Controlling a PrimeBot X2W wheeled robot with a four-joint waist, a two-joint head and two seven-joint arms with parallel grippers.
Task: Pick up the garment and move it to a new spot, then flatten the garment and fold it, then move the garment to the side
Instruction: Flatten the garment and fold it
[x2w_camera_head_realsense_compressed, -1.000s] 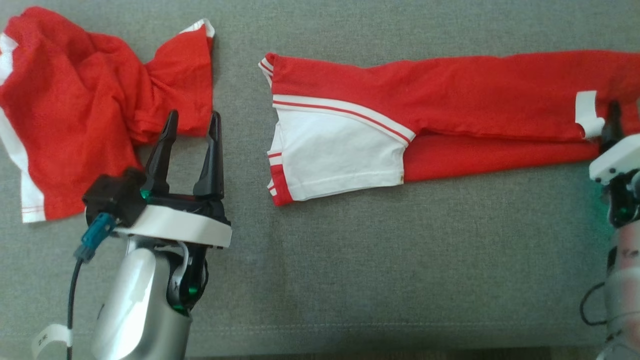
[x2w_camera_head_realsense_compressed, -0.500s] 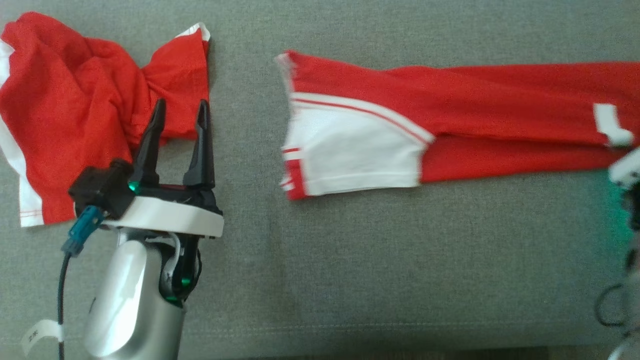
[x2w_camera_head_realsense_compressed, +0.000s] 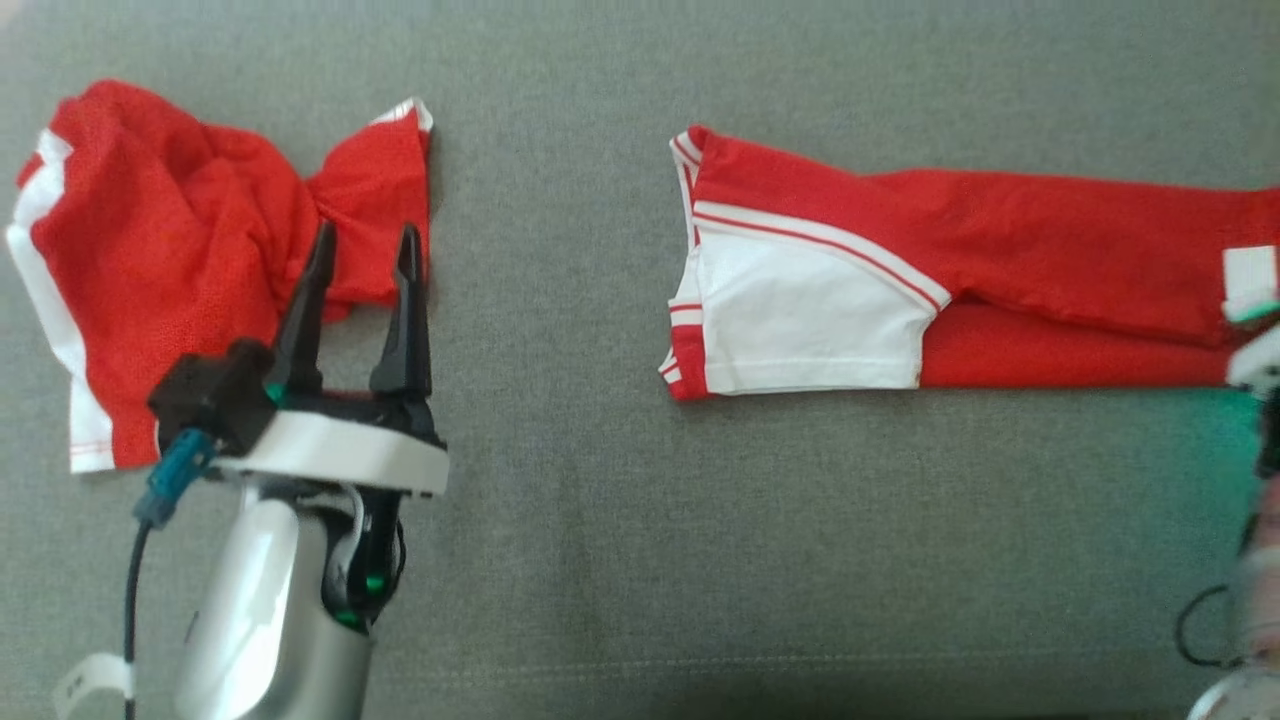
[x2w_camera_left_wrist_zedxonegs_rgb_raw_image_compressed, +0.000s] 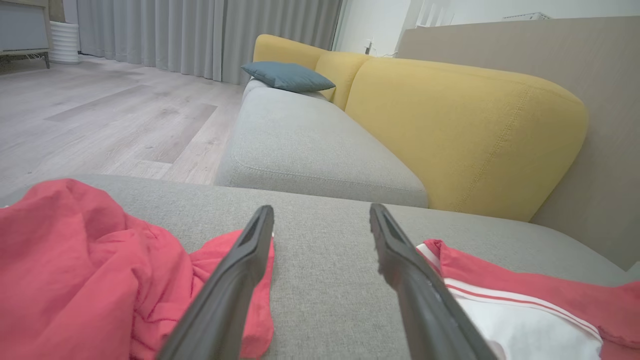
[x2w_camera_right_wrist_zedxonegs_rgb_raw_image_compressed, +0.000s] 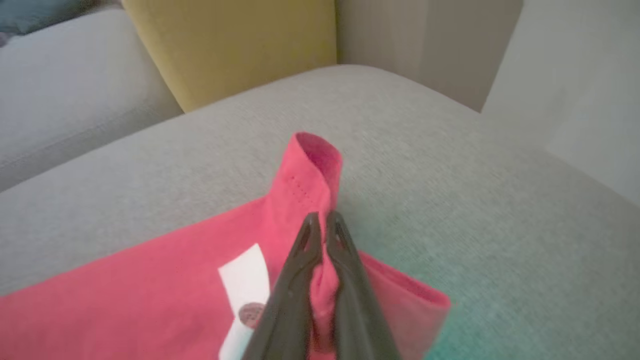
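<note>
Currently: right gripper (x2w_camera_right_wrist_zedxonegs_rgb_raw_image_compressed: 322, 220) clamped on end of folded red-white garment (x2w_camera_head_realsense_compressed: 900, 250), flat on grey cushion (x2w_camera_head_realsense_compressed: 620, 520). Left gripper (x2w_camera_head_realsense_compressed: 366, 240) fingers spread, at edge of crumpled red garment (x2w_camera_head_realsense_compressed: 170, 260).

A grey sofa seat (x2w_camera_left_wrist_zedxonegs_rgb_raw_image_compressed: 310, 145) with yellow back cushions (x2w_camera_left_wrist_zedxonegs_rgb_raw_image_compressed: 465, 130), wood floor (x2w_camera_left_wrist_zedxonegs_rgb_raw_image_compressed: 100, 115), grey curtains (x2w_camera_left_wrist_zedxonegs_rgb_raw_image_compressed: 200, 35).
</note>
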